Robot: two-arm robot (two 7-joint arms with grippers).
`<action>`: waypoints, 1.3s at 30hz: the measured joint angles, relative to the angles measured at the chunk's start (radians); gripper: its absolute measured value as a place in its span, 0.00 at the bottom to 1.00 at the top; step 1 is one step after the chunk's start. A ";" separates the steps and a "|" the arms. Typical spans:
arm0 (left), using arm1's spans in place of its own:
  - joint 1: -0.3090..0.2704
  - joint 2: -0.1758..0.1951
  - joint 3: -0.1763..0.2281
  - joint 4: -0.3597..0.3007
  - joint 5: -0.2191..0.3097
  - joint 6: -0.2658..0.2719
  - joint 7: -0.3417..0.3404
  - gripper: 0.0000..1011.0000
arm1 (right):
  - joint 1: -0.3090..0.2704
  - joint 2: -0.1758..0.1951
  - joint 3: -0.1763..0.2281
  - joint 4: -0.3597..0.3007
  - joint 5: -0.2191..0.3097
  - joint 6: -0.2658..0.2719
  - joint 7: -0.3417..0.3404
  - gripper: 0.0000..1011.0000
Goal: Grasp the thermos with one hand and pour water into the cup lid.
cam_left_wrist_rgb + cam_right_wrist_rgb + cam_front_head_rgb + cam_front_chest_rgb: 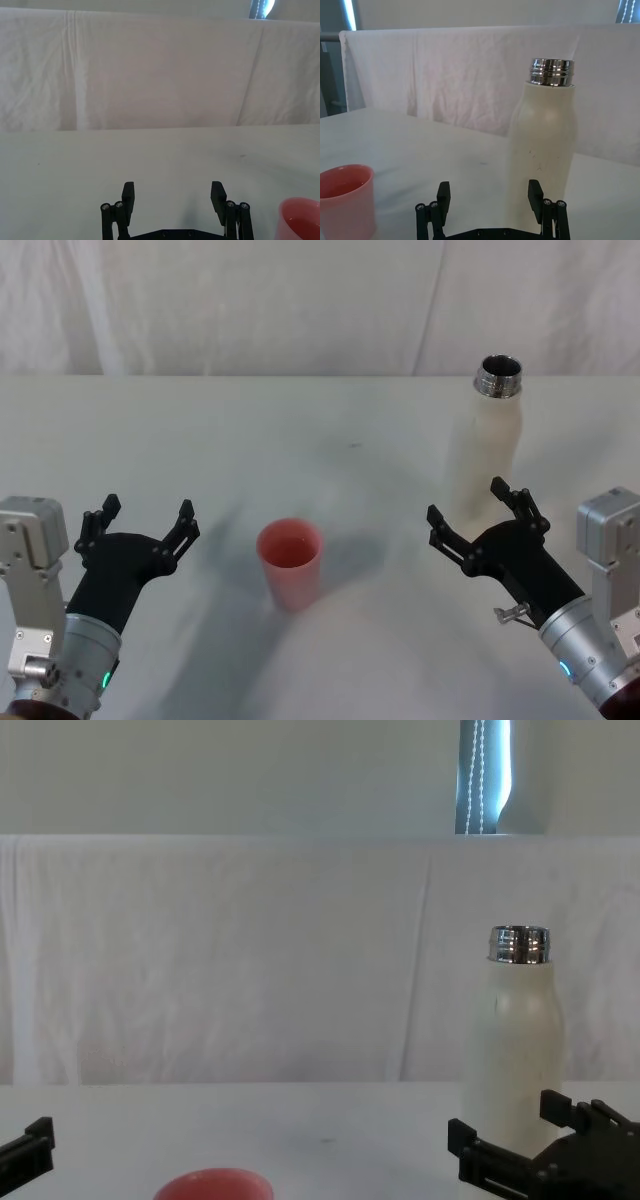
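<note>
You see thermos (487,445) upright, long axis vertical, open steel neck up; cream-white, far right on table (200,440). Right gripper (480,516) just before it, jaws spread. Pink cup lid (291,562) centre. Left gripper (142,523) spread, idle.

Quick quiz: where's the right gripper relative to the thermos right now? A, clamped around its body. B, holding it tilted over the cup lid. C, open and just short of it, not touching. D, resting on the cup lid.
C: the right gripper is open just in front of the upright thermos, its fingers not yet around it.
</note>
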 joint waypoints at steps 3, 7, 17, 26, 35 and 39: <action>0.000 0.000 0.000 0.000 0.000 0.000 0.000 0.99 | -0.006 0.002 -0.002 -0.004 0.000 -0.002 0.002 0.99; 0.000 0.000 0.000 0.000 0.000 0.000 0.000 0.99 | -0.013 0.005 -0.005 -0.008 0.000 -0.002 0.005 0.99; 0.000 0.000 0.000 0.000 0.000 0.000 0.000 0.99 | -0.048 0.011 -0.004 -0.026 0.000 -0.007 0.003 0.99; 0.000 0.000 0.000 0.000 0.000 0.000 0.000 0.99 | -0.077 0.013 0.004 -0.040 0.000 -0.008 -0.008 0.99; 0.000 0.000 0.000 0.000 0.000 0.000 0.000 0.99 | -0.084 0.016 0.007 -0.043 0.001 -0.010 -0.006 0.99; 0.000 0.000 0.000 0.000 0.000 0.000 0.000 0.99 | -0.084 0.016 0.007 -0.043 0.001 -0.010 -0.006 0.99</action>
